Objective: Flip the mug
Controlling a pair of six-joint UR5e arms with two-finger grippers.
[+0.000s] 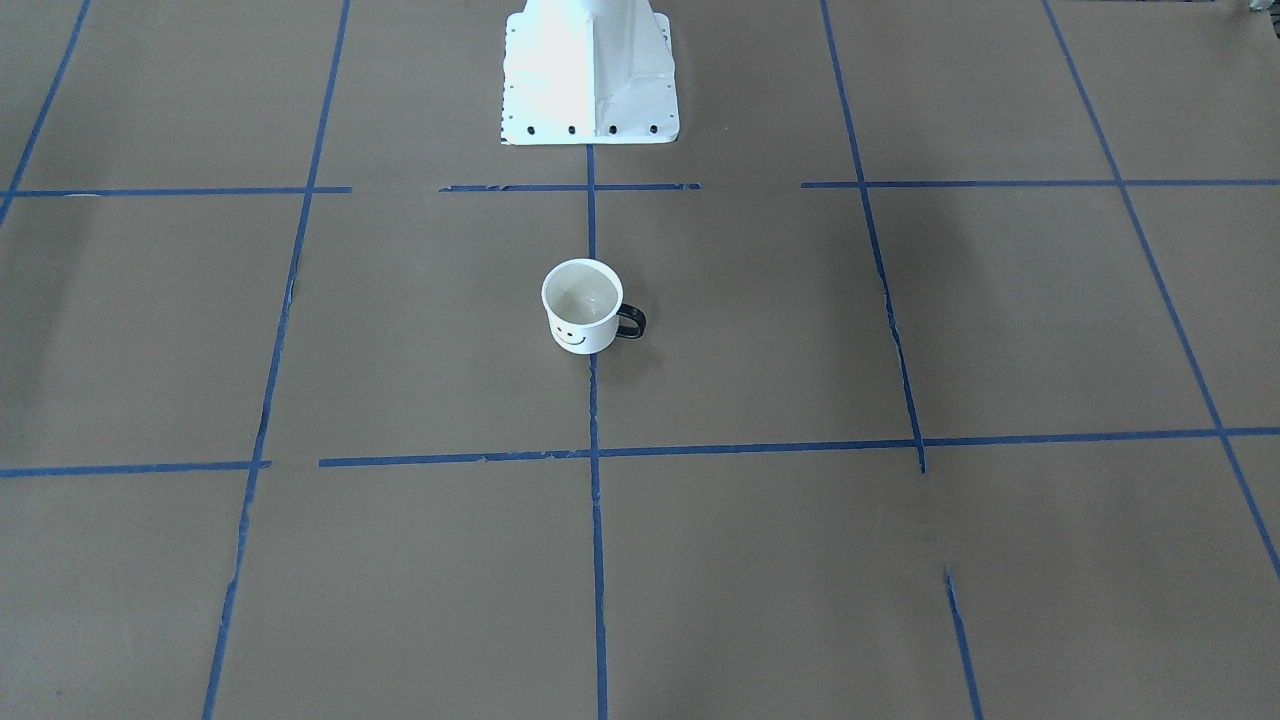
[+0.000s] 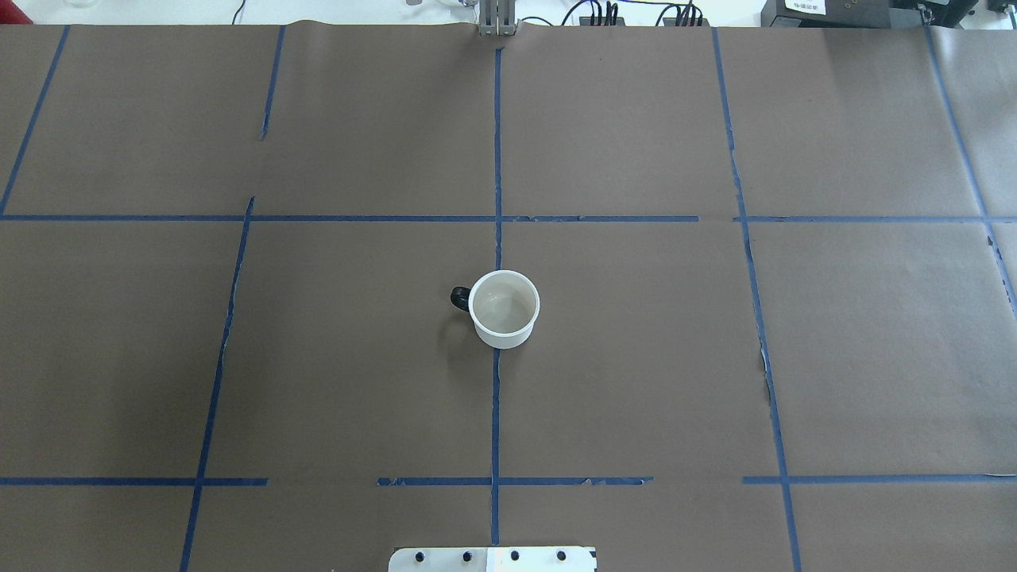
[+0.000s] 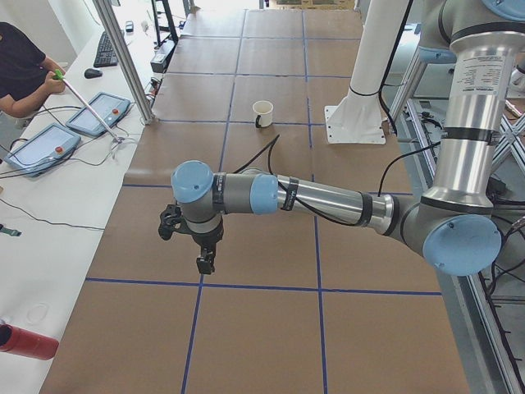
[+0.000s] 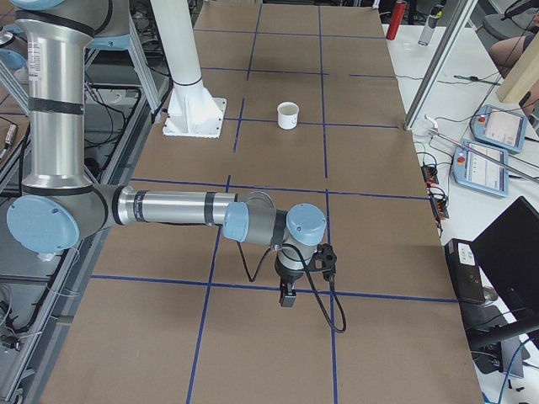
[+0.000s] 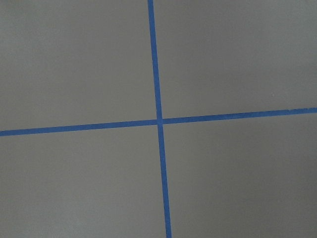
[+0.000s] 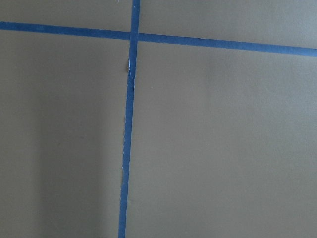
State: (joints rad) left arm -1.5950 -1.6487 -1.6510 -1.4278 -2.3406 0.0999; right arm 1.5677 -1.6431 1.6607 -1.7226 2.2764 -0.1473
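Note:
The white mug point(image 1: 582, 308) stands upright with its opening up at the middle of the brown paper-covered table point(image 1: 900, 560). Its smiley face looks away from the robot, and its black handle point(image 1: 632, 320) points to the robot's left. The mug also shows in the overhead view point(image 2: 504, 308) and small in both side views point(image 3: 262, 113) point(image 4: 288, 115). My left gripper point(image 3: 203, 263) hangs over the table's left end, far from the mug. My right gripper point(image 4: 287, 295) hangs over the right end, also far. Both show only in side views, so I cannot tell if they are open or shut. Both wrist views show only paper and blue tape.
The robot's white pedestal base point(image 1: 590, 70) stands behind the mug. Blue tape lines point(image 2: 496, 397) grid the paper. Side benches hold teach pendants point(image 3: 41, 148) point(image 4: 498, 128), cables and a red bottle point(image 3: 25, 341). A person point(image 3: 20, 66) sits at the bench beyond the table's far side.

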